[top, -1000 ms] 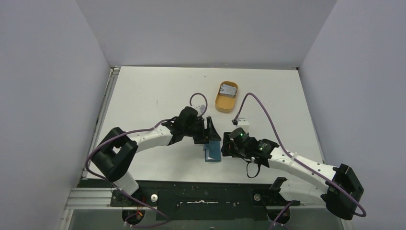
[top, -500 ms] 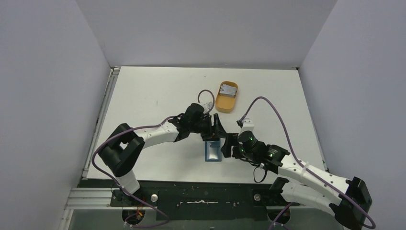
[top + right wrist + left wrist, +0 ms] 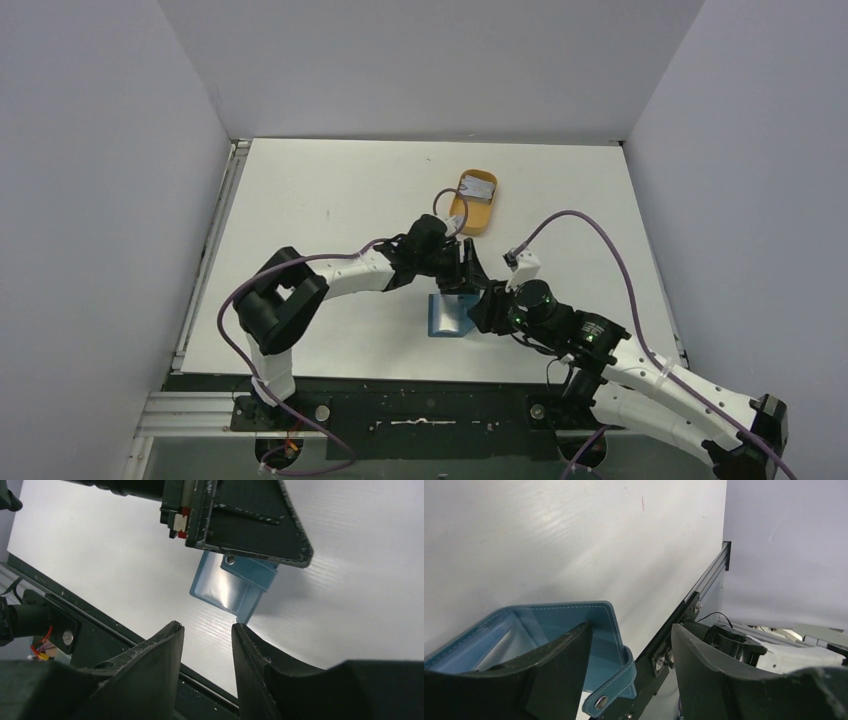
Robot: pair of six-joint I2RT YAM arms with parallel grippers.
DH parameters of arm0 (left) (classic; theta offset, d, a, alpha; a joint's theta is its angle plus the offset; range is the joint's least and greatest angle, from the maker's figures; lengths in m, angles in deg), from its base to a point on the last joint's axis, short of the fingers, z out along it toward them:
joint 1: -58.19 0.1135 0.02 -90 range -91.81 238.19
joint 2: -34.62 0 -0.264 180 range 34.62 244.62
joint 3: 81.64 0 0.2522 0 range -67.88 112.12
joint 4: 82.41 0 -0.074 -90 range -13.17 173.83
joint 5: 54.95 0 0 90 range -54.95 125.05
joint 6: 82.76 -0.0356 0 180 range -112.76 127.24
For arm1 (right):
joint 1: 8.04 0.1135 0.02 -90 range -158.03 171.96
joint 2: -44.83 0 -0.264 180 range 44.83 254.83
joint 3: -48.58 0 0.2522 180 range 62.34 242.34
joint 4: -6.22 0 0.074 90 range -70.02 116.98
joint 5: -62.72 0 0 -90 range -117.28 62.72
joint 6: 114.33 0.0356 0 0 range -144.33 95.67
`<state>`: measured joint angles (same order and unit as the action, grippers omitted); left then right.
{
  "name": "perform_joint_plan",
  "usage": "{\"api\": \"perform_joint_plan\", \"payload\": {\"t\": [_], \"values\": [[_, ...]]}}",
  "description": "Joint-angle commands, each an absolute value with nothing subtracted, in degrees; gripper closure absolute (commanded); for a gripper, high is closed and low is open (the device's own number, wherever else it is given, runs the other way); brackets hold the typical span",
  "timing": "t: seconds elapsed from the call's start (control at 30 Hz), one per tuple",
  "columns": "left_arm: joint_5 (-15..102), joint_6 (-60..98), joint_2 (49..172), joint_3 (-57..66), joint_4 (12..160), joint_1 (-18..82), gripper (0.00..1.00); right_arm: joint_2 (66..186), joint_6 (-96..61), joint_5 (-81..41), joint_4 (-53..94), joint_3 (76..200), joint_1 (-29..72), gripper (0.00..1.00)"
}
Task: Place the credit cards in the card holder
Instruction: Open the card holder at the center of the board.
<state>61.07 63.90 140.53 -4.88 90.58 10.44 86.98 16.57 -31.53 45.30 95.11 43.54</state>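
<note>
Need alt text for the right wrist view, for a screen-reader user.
A teal wallet lies open on the white table, with the left fingers spread above one end of it. The right fingers, apart and empty, hover in the foreground near the table's front edge.

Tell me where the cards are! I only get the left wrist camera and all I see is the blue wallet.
Observer: A silvery credit card lies in the orange tray, beyond the card holder, farther from the arms.
Operator: Is the other arm holding one?
Observer: No. The right gripper is open and empty, just right of the card holder.
Operator: And where's my gripper from above?
Observer: The left gripper sits at the card holder's far edge, between it and the orange tray.
</note>
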Motion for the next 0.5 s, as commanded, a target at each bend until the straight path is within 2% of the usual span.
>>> {"api": "perform_joint_plan", "payload": {"t": [0.0,0.3,0.47], "values": [[62.0,64.2,142.9,-0.2,93.5,9.1,0.43,89.2,15.9,-30.2,45.1,96.9,44.7,0.60],[61.2,64.8,145.9,0.8,94.2,8.6,0.45,97.3,19.4,-36.2,43.2,95.9,44.8,0.70],[61.1,64.7,145.8,0.6,93.9,8.6,0.45,102.7,20.4,-38.2,39.2,93.8,44.6,0.72]]}}
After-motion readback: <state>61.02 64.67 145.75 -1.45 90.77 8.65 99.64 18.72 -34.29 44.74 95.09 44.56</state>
